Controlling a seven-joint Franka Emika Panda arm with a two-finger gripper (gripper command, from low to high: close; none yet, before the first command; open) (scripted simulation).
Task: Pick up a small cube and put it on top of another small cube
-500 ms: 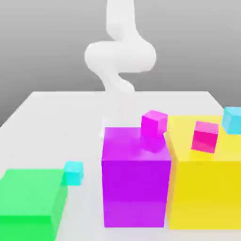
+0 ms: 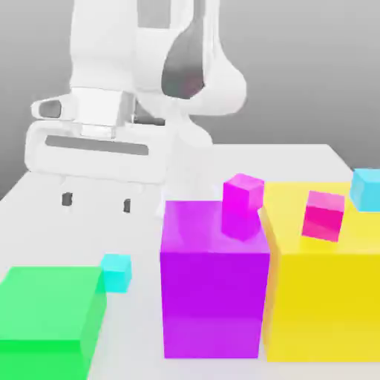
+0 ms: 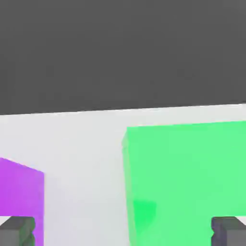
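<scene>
Fingers [image 2: 96, 200] spread wide, empty, poised above the tabletop [image 2: 133, 245]. Turquoise-cyan small cube [image 2: 116, 272] resting on the tabletop, touching or just beside the big green block [image 2: 48, 315]. Risks: finger striking the green block on descent; cube nudged away.

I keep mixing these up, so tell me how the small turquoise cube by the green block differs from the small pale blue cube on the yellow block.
The small turquoise cube sits low on the table, touching or nearly touching the big green block; the small pale blue cube sits up on the yellow block, at the exterior view's right. The turquoise one is greener, the other a paler sky blue. Both are plain, small and far smaller than the big blocks.
</scene>
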